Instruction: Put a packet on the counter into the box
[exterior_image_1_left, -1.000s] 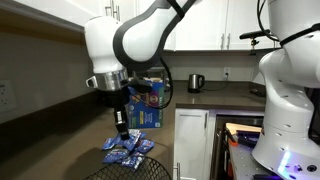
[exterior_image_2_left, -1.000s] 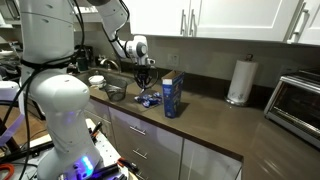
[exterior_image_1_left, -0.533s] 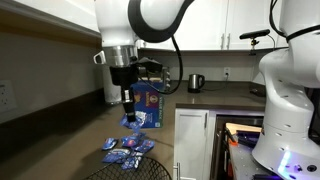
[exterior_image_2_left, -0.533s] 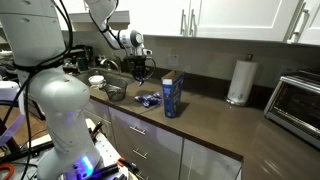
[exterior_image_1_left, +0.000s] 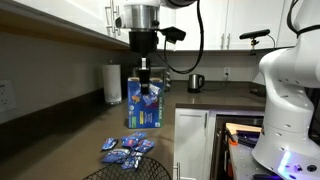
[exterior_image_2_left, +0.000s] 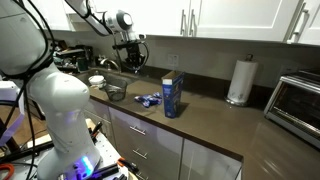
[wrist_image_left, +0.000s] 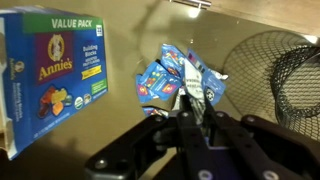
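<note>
Whereas it hung low a second ago, the gripper, clamped on a small flat blue packet, now sits well above the pile of like packets.

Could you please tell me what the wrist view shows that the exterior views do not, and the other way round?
Only the wrist view: a close look at the "VALUE PACK" lettering on the box, and the claw closed on what looks like a packet. Only exterior views: the paper-towel roll, the kettle, the white cabinets. Both: the box, the pile of packets, the counter, the raised claw.
</note>
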